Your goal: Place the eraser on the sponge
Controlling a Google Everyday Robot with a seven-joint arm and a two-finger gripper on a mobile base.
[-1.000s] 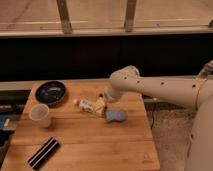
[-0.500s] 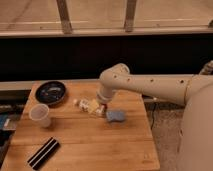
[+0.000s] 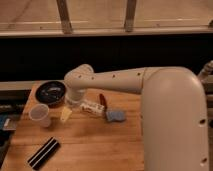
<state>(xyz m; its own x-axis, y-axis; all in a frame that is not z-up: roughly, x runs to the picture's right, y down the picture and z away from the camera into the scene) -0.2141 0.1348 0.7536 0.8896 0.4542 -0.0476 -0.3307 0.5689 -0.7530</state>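
The eraser (image 3: 44, 152), a flat black bar with pale stripes, lies at the table's front left corner. Right of centre on the wood rests the blue-grey sponge (image 3: 116, 116). My white arm reaches in from the right, with its wrist above the table's back left part. The gripper (image 3: 66, 113) hangs below the wrist, between the paper cup and the white tube. It is well behind the eraser and left of the sponge, and touches neither of them.
A dark round plate (image 3: 51, 91) sits at the back left, a white paper cup (image 3: 40, 115) in front of it. A white labelled tube (image 3: 93, 106) and a small red thing (image 3: 101, 98) lie beside the sponge. The wooden table (image 3: 90, 145) ends near the eraser.
The arm has swung left across the table, from above the sponge and tube to a spot near the cup. The eraser, sponge, tube, cup and plate have stayed put.
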